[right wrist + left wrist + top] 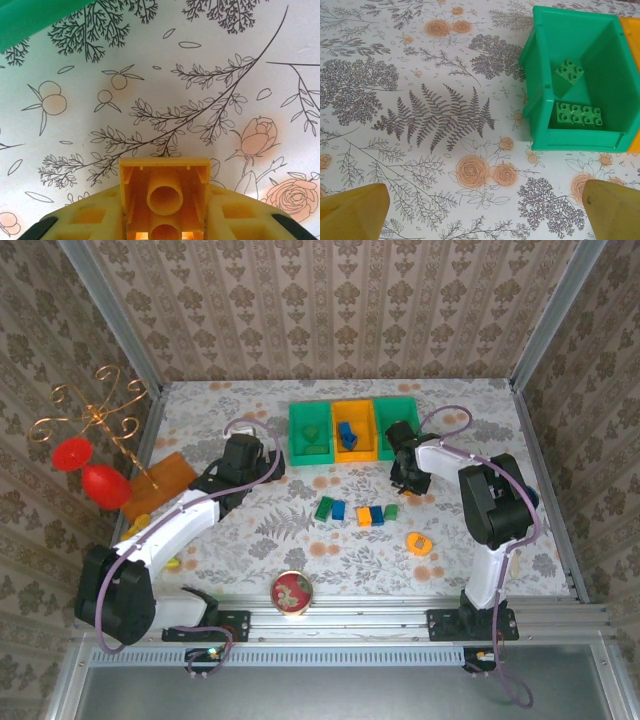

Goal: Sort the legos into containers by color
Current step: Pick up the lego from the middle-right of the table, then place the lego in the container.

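Observation:
Three containers stand in a row at the back: a green bin (pixel 297 430), an orange bin (pixel 355 456) with two blue legos (pixel 346 433) in it, and a second green bin (pixel 395 405). A loose row of green, blue and orange legos (pixel 357 512) lies mid-table, with an orange-yellow piece (pixel 419 543) to its right. My right gripper (pixel 408 476) sits just in front of the right green bin, shut on an orange-yellow lego (pixel 165 187) whose hollow underside faces the camera. My left gripper (pixel 485 215) is open over bare cloth, near the left green bin (pixel 540 95), which holds two green legos (pixel 579 114).
A round red-lidded tin (pixel 291 592) sits at the near edge. A gold wire stand with red balls (pixel 88 470) and a flat orange sheet (pixel 160 480) are at the left, with yellow pieces (pixel 175 562) close to the left arm. Patterned walls enclose the table.

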Robot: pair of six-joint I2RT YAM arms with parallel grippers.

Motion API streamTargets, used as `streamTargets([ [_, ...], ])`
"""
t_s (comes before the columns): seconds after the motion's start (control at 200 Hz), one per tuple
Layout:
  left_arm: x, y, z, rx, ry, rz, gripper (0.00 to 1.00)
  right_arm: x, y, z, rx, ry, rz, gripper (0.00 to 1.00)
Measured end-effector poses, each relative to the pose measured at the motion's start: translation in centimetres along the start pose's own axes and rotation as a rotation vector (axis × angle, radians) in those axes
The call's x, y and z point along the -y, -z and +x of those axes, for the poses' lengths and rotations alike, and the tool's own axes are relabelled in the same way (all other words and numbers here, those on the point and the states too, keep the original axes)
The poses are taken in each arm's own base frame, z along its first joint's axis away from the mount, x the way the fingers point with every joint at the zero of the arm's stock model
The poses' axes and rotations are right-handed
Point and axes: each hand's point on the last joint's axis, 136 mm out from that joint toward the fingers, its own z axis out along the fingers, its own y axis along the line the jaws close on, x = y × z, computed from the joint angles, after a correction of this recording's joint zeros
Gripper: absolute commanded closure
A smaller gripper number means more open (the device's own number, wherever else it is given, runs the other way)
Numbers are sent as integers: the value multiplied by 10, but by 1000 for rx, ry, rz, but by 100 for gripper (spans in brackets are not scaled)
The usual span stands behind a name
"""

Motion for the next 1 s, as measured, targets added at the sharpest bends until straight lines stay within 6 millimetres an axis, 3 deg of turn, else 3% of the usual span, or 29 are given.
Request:
streamTargets([
  [0.37, -2, 0, -1, 1, 4, -5, 0, -7, 29, -16, 61, 31, -49, 74],
  [0.8, -2, -1, 0, 0, 4, -5, 0, -51, 97, -86, 242, 108, -168, 73],
  [1.0, -3, -1, 0, -1, 3, -6, 0, -70, 101, -114, 291, 150, -168, 73],
])
